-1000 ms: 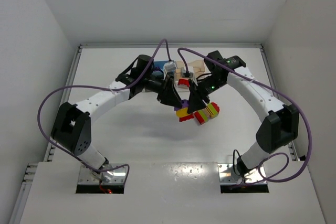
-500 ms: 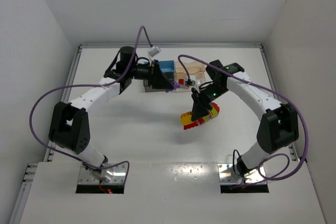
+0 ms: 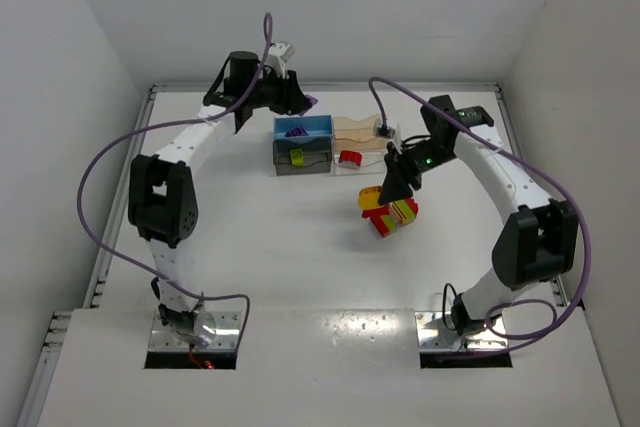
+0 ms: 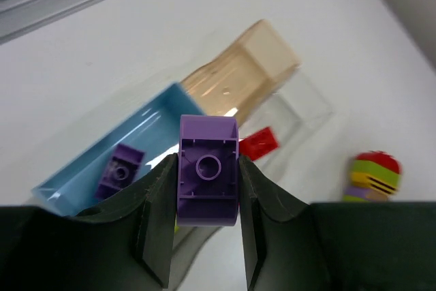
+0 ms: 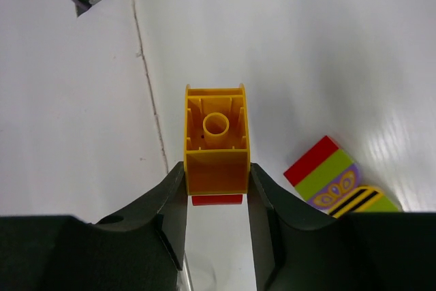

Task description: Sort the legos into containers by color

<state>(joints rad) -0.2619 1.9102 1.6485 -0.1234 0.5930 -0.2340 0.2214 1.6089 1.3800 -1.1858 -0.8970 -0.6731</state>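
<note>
The white left arm (image 3: 190, 147) stretches far forward, its black left end effector (image 4: 206, 163) clamped on a small purple plastic brick (image 4: 208, 192). The white right arm (image 3: 500, 172) bends inward at the elbow, its black right end effector (image 5: 216, 168) gripping a yellow plastic brick (image 5: 216, 144).

Bright, even and white from overhead, with only soft grey shadows on the table (image 3: 250, 247) and small glare spots on the glossy near board (image 3: 330, 347). In both wrist views sharp on the purple lego (image 4: 208, 168) and the yellow lego (image 5: 216, 148), but dark and slightly blurred on the left fingers (image 4: 153, 230) and right fingers (image 5: 153, 230), and soft on the far clump (image 4: 373, 176).
</note>
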